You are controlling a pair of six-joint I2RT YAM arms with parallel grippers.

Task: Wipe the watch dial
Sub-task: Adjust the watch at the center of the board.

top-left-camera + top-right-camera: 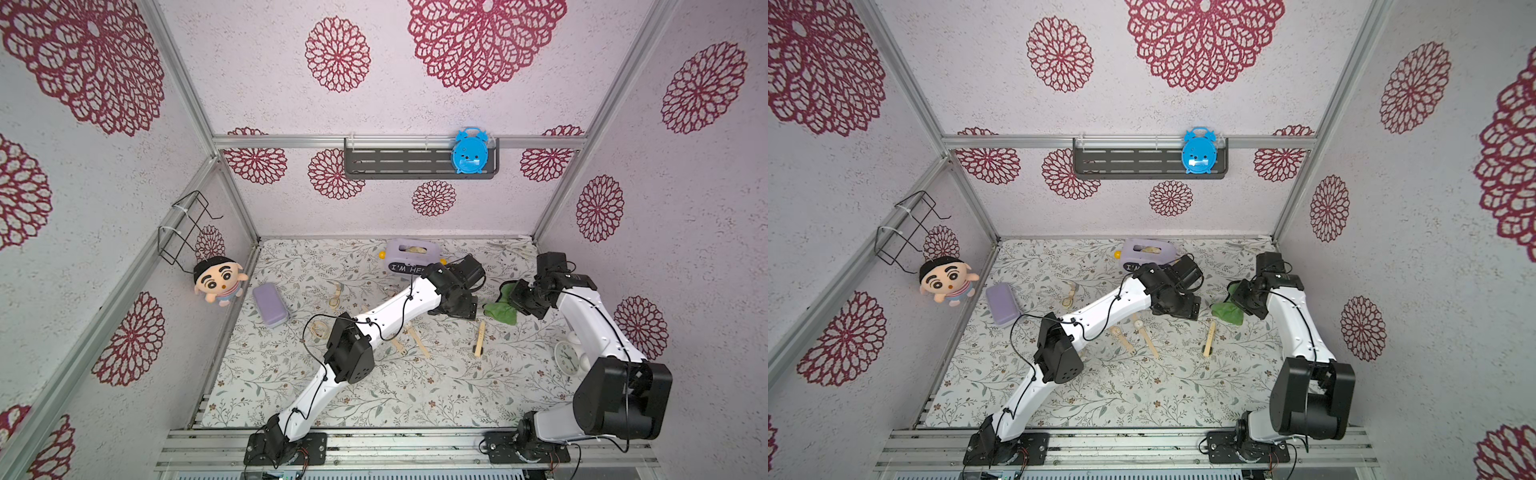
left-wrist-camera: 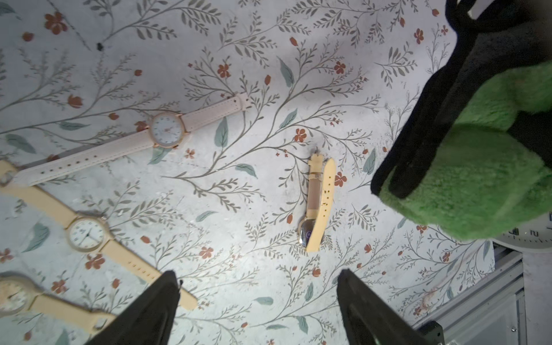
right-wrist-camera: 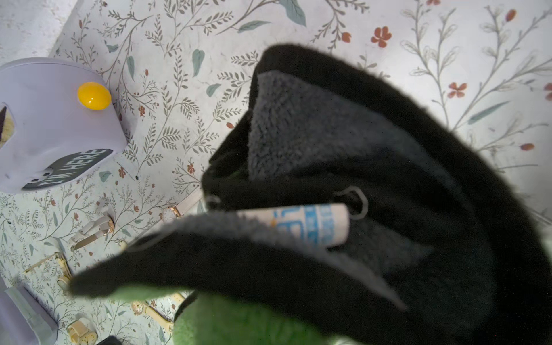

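Several watches (image 2: pixel 167 130) lie on the floral tabletop (image 2: pixel 268 74) between rosette-papered walls (image 1: pixel 270 83).

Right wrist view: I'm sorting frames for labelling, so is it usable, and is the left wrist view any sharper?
Right wrist view: the cloth fills most of the frame, too close and blurred, hiding much of the table; left wrist view: evenly lit, the pink-strap watch sharp, the claws and the cloth at the edges soft.

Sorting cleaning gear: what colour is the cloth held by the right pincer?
The cloth is green with black parts, clearest in the left wrist view.
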